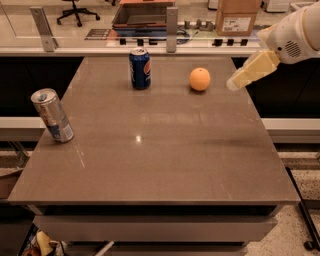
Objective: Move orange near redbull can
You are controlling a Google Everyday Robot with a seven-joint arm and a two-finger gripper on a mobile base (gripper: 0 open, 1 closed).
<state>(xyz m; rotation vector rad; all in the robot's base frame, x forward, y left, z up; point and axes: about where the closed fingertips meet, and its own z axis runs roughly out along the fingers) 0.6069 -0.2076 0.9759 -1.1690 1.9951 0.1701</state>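
Note:
The orange (200, 79) sits on the brown table (150, 150) near its far right part. The redbull can (52, 115), slim and silver with blue panels, stands tilted near the table's left edge. My gripper (235, 82) reaches in from the right on a white arm (295, 32); its cream-coloured tip hangs just right of the orange, well above the table, apart from the fruit.
A dark blue Pepsi can (140, 68) stands at the far middle, left of the orange. Behind the table runs a rail with metal posts (171, 29), and a cardboard box (238, 15) stands beyond it. A ledge (290, 125) lies right of the table.

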